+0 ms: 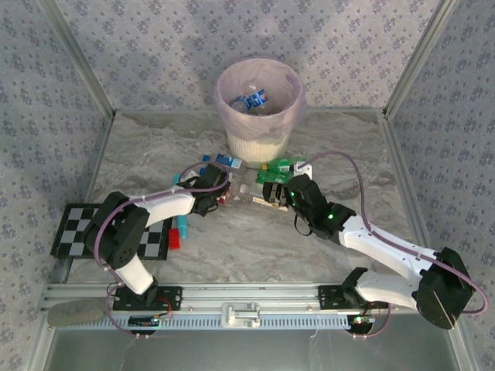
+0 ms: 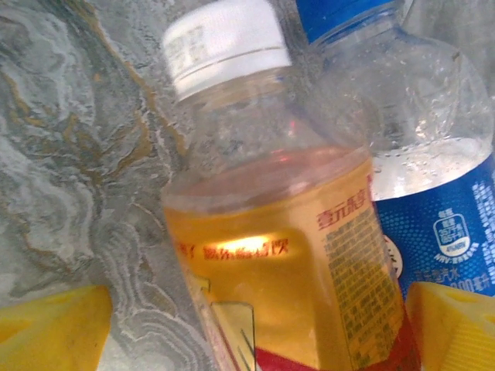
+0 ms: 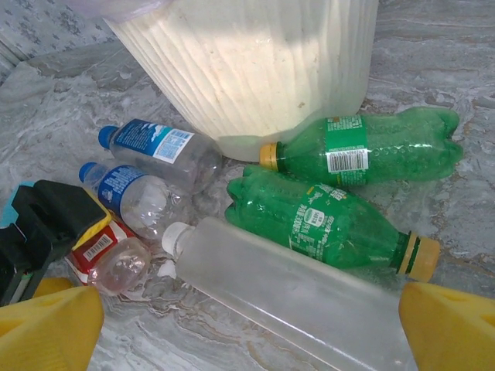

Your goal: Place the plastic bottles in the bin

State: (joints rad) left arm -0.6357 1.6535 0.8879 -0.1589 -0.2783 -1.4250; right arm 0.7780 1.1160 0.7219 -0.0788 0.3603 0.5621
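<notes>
The cream bin with its pink liner stands at the back and holds a blue-labelled bottle. In front of it lie the plastic bottles. My left gripper is open astride a red-and-yellow-labelled bottle with a white cap; bare table shows between the bottle and the left finger. My right gripper is open over a frosted clear bottle lying crosswise between its fingers. Beyond it lie two green bottles and two blue-labelled ones against the bin's wall.
A teal stick tool and a red block lie by the left arm, next to a checkerboard mat. Patterned walls close in the marble table on three sides. Both grippers work close together in front of the bin.
</notes>
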